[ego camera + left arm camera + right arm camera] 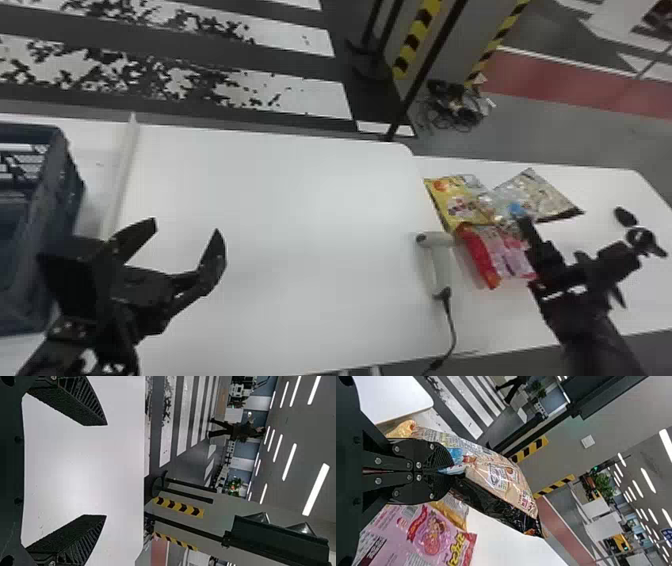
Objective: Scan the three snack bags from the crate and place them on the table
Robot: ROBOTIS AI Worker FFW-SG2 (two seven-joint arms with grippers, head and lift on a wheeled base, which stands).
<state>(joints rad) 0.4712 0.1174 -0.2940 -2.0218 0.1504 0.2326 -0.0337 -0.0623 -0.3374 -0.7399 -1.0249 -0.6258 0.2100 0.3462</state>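
The beige and silver plastic snack bag with a black edge (545, 195) lies over the right-hand white desk (605, 187), one blue-tinted corner of it caught in my right claw (522, 220). The yellow plastic snack bag (455, 200) is close against it, and the red and pink plastic snack bag (505, 255) lies nearer my side, touching the yellow one.

Off at my left stands the dark blue plastic crate with meshed walls (70, 210); I cannot tell what it holds.

My right claw (431, 471) is clenched — its black fingertips meet on the bag's blue-tinted corner, and the rest of the bag spreads out past them. The wrist view shows the printed face and the black edge slanting away; whether its far end touches the desk, I can't tell. The pink bag is right beside this claw.

My left claw (186, 226) is spread wide, with only air between its fingers, above the large white desk in the middle (300, 225) and just beside the crate. All three bags are well apart from it.

A white handheld scanner with a grey head (440, 265) lies just beside the red and pink bag — its black cable (452, 325) runs toward my side of the desk. Beyond, a tangle of cables (455, 107) sits on the floor.
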